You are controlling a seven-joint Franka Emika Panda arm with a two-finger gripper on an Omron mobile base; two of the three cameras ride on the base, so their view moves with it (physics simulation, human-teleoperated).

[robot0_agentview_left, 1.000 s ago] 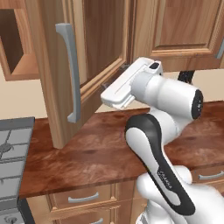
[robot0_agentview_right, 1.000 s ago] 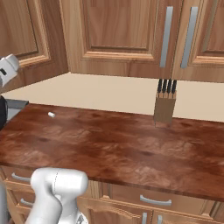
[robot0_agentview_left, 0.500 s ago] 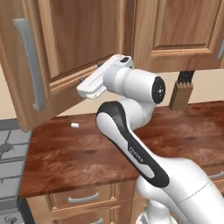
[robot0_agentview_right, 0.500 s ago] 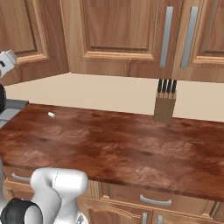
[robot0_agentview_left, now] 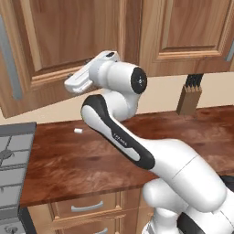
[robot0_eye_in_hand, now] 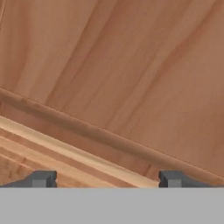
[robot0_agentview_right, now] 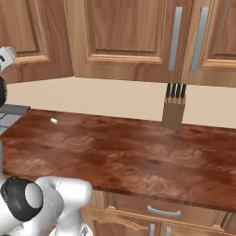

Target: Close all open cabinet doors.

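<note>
The fingers are set well apart at the bottom of the hand view, with nothing held between them; the gripper is pressed flat against the lower rail of the cabinet door, so that it can be pushed, not grasped. This door fills the upper left of the left base view, swung slightly out from the cabinet face, its grey handle at the left edge. At the right, a knife block stands on the worktop, well clear of the arm.
</note>
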